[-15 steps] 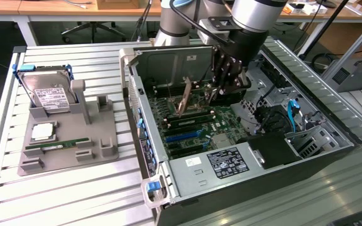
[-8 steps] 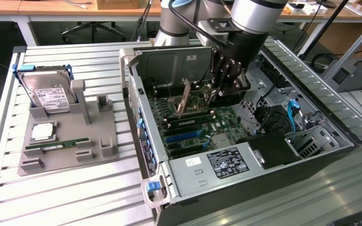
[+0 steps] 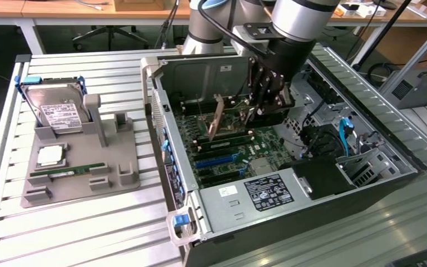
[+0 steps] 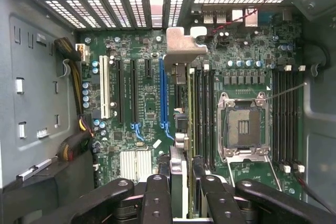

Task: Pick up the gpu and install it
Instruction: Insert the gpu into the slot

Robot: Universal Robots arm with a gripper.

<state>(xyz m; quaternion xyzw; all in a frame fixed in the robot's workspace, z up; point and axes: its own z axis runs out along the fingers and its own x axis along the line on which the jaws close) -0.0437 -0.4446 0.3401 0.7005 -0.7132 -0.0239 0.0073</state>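
Observation:
My gripper (image 3: 262, 111) is down inside the open computer case (image 3: 198, 203), shut on the gpu (image 3: 216, 118). In the exterior view the card stands on edge over the motherboard (image 3: 224, 161), tilted a little. In the wrist view the gpu (image 4: 180, 129) appears edge-on, running from between the black fingers (image 4: 157, 198) to its silvery bracket (image 4: 185, 45) near the case's rear slot openings. It hangs just beside the long blue expansion slot (image 4: 163, 93). Whether its lower edge touches a slot is hidden.
On the exterior view's left, a grey fixture (image 3: 80, 167) holds a hard drive (image 3: 58, 114), a processor (image 3: 51, 156) and a green memory stick (image 3: 66, 171). Case walls, the processor socket (image 4: 244, 127), memory slots (image 4: 286, 119) and blue slot latches close in around the card.

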